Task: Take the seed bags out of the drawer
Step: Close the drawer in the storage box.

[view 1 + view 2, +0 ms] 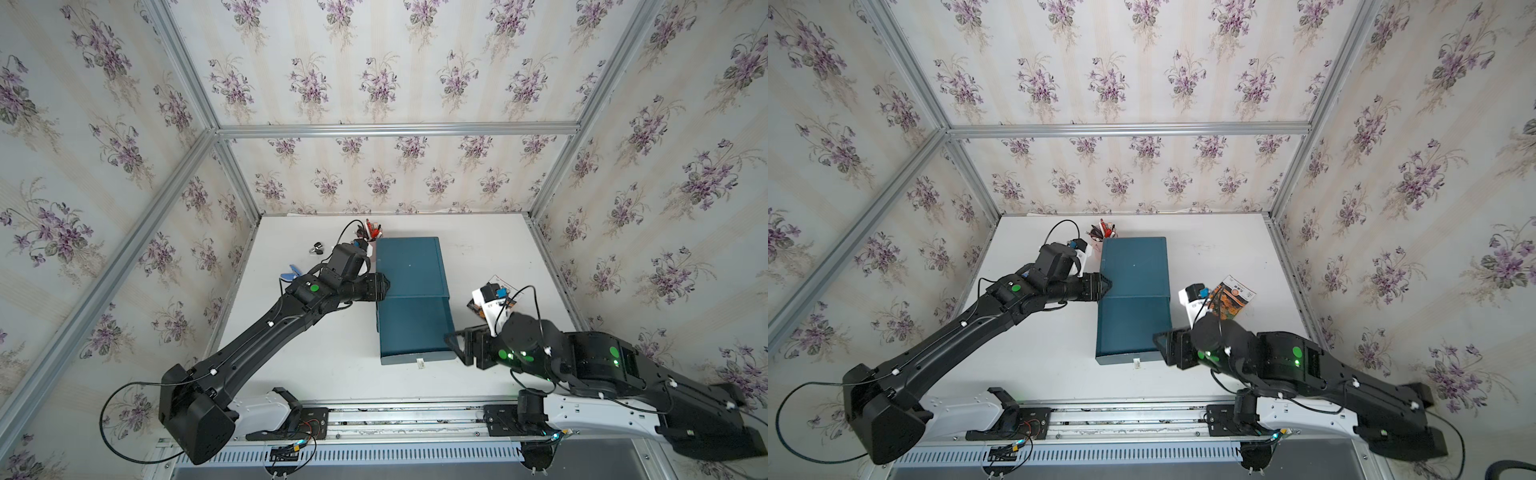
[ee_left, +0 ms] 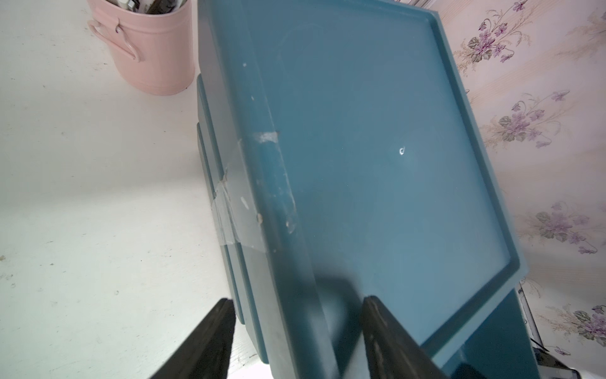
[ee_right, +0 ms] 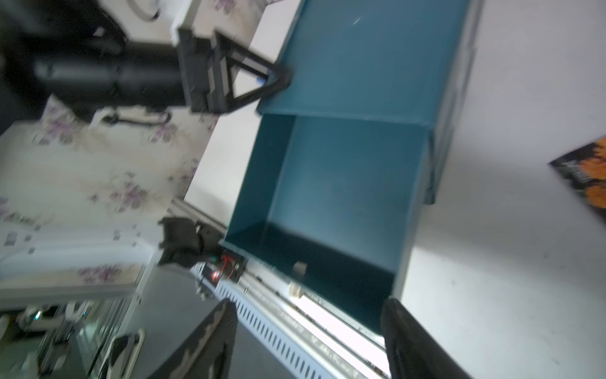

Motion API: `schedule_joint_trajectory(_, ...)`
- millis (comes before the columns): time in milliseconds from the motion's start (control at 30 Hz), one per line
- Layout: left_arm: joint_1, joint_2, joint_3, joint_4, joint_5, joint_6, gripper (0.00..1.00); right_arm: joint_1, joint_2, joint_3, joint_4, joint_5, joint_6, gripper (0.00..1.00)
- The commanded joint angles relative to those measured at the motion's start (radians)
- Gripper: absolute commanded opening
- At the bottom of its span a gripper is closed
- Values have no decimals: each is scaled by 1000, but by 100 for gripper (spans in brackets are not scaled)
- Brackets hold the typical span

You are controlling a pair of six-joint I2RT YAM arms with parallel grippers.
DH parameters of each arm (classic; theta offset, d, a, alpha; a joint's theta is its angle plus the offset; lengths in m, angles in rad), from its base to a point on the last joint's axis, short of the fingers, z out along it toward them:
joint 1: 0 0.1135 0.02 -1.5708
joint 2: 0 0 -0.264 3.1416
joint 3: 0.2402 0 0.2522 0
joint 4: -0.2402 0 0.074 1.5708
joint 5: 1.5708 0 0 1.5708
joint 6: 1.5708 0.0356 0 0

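The blue cabinet (image 1: 411, 266) stands mid-table with its drawer (image 1: 415, 328) pulled out toward the front. In the right wrist view the drawer (image 3: 344, 183) shows a bare blue floor. A seed bag (image 1: 1235, 297) with orange flowers lies on the table right of the cabinet, partly behind my right wrist; its corner (image 3: 587, 177) shows too. No other seed bag shows. My left gripper (image 2: 296, 300) is open, its jaws straddling the cabinet's left top edge (image 2: 278, 197). My right gripper (image 1: 455, 347) is open and empty at the drawer's front right corner.
A pink cup (image 1: 372, 237) of pens stands at the cabinet's back left corner. A blue clip (image 1: 291, 272) and a small dark object (image 1: 316, 248) lie on the left of the white table (image 1: 478, 249). The arm rail (image 1: 407, 415) runs along the front edge.
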Motion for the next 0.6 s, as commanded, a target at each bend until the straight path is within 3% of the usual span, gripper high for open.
schedule_joint_trajectory(0,1,3,2,-108,-36,17,65,285,129,58,-89,186,164,72)
schedule_joint_trajectory(67,1,6,1,-110,-44,23,65,393,241,133,-176,231,229,74)
schedule_joint_trajectory(167,4,22,1,-106,-32,30,65,405,310,147,-179,186,276,73)
schedule_joint_trajectory(300,5,20,-6,-97,-33,30,65,397,301,24,-97,206,371,73)
schedule_joint_trajectory(400,4,13,-13,-85,-27,37,65,287,300,-51,-39,186,386,71)
schedule_joint_trajectory(567,6,15,-11,-92,-39,55,65,118,317,-116,187,154,217,63)
